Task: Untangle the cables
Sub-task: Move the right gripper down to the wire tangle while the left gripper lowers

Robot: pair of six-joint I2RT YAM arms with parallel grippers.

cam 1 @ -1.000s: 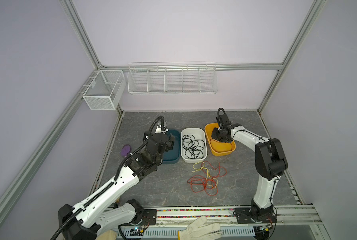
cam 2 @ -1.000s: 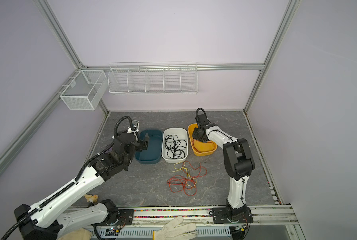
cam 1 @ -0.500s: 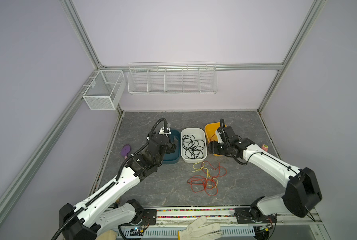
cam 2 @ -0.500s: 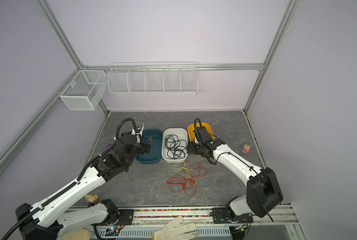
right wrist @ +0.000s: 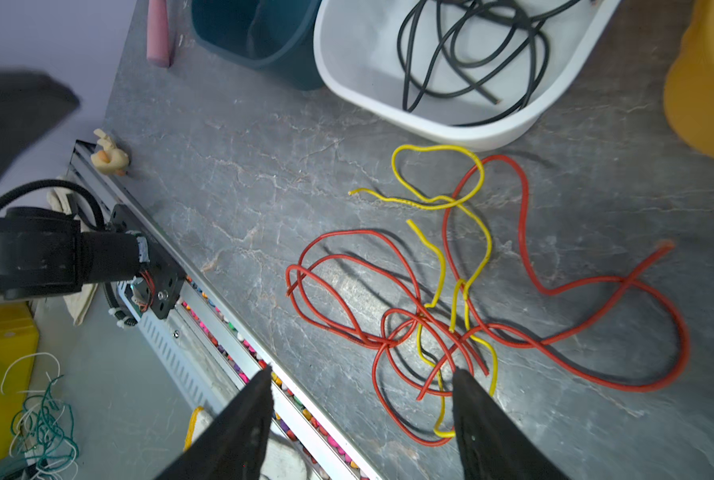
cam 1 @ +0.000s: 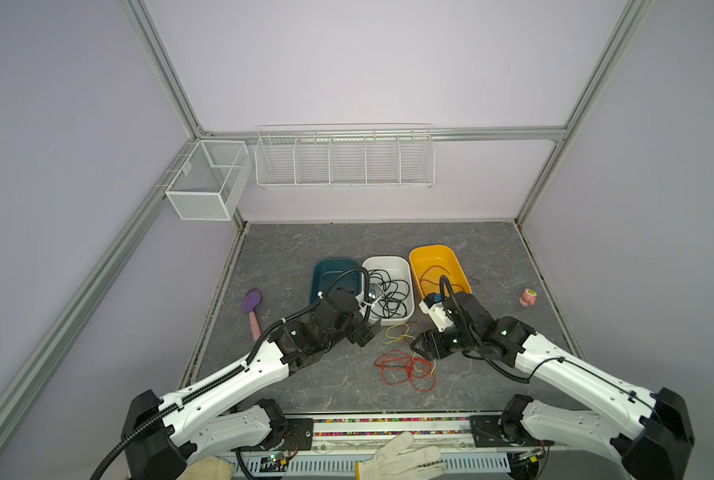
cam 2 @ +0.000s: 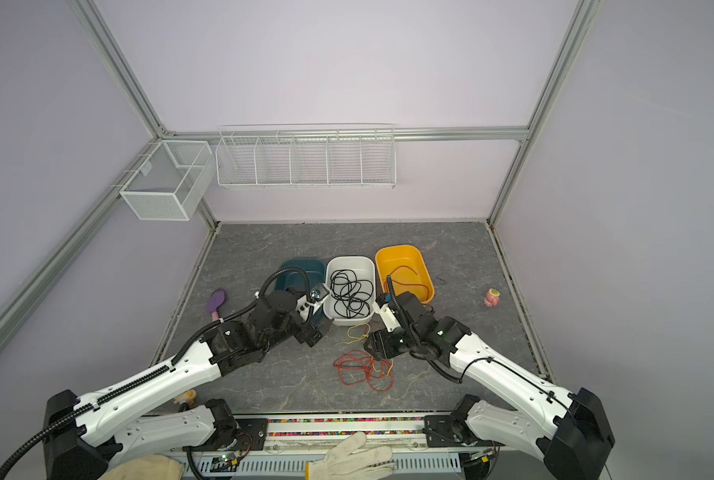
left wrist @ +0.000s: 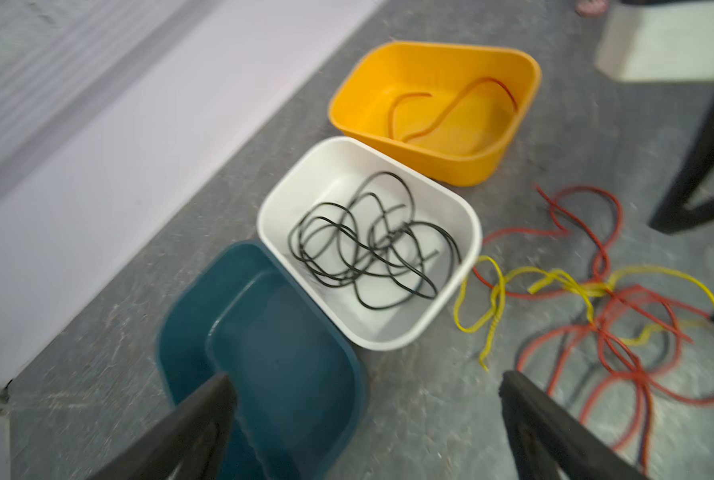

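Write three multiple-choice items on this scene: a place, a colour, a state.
1. Where do the thin black cables lie? A) in the white plastic tub B) in the teal tub C) on the tabletop
2. What colour is the lone thin cable in the orange-yellow plastic tub? A) black B) red C) green
3. How does the right claw stand? A) shut on a cable B) open, empty C) shut, empty
A: black loops fill that tub. B: it shows red. B: jaws apart, nothing between.

Smooth plastics on a matt counter (cam 1: 305,249)
Counter marble-veined, stone-look; yellow tub (left wrist: 463,164), white tub (left wrist: 446,299), teal tub (left wrist: 289,374) moulded plastic, faint sheen; cables (right wrist: 388,343) in glossy rubbery sheaths; wire basket (cam 1: 344,166) white-coated metal; glove (cam 1: 397,457) knitted cloth.
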